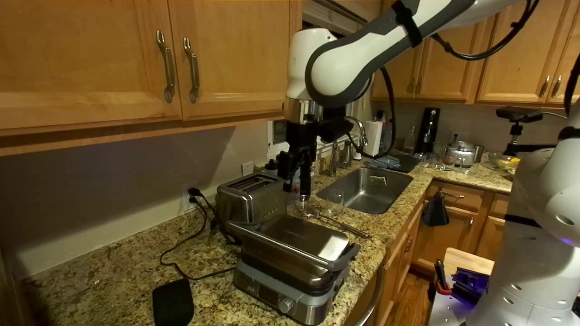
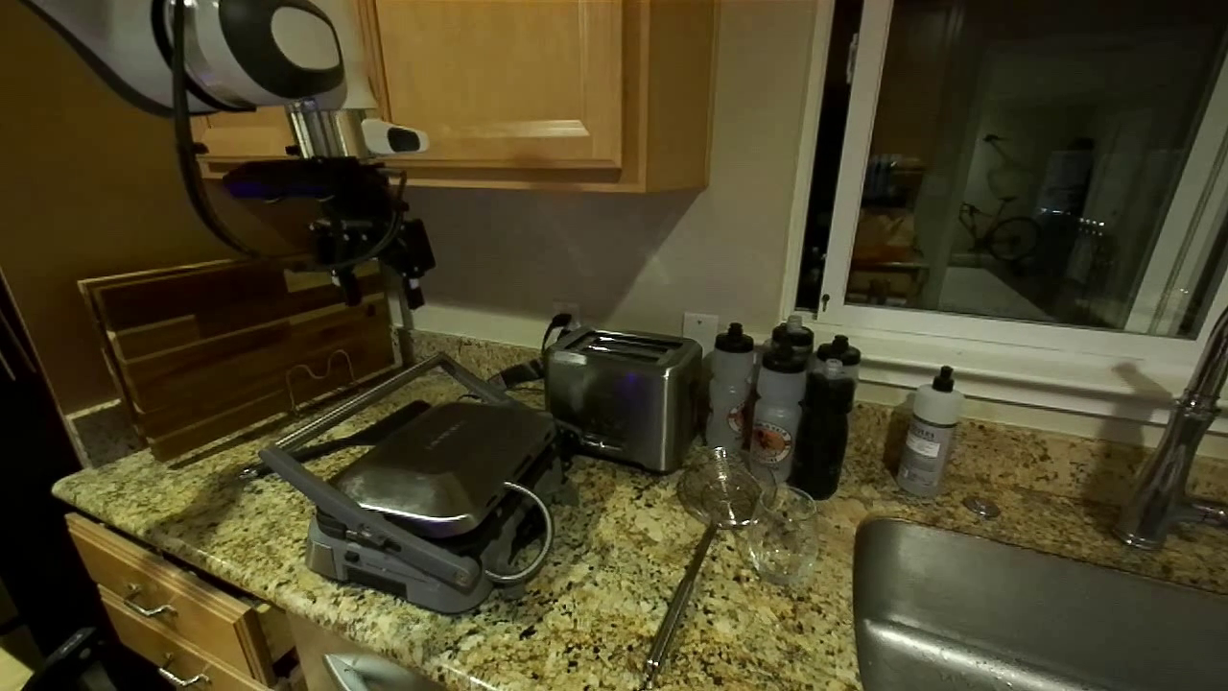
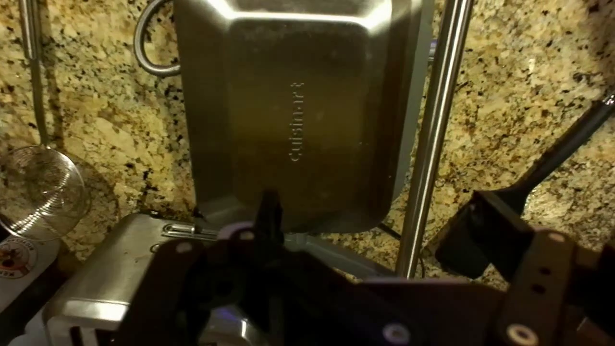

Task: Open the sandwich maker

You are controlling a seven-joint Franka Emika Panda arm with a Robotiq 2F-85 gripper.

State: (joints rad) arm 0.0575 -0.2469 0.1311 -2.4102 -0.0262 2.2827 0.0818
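The brushed-steel sandwich maker [image 1: 301, 233] stands on the granite counter with its lid down. It also shows in an exterior view [image 2: 446, 461] and in the wrist view [image 3: 298, 120]. Its bar handle [image 1: 281, 244] runs along the front, apart from the lid's edge; the wrist view shows the handle [image 3: 437, 125] at the right of the lid. My gripper [image 2: 384, 296] hangs above the machine, touching nothing. Its fingers are spread and empty, also in an exterior view [image 1: 297, 188]. In the wrist view the dark gripper [image 3: 377, 216] has the handle's end between its fingers, well below them.
A silver toaster [image 2: 624, 398] stands beside the machine, with several bottles [image 2: 777, 422] behind. A wire strainer [image 2: 715, 494] and a glass [image 2: 782, 537] lie between machine and sink [image 1: 376, 203]. A black utensil [image 3: 461, 235] lies beyond the handle. Cabinets [image 1: 231, 59] overhang the counter.
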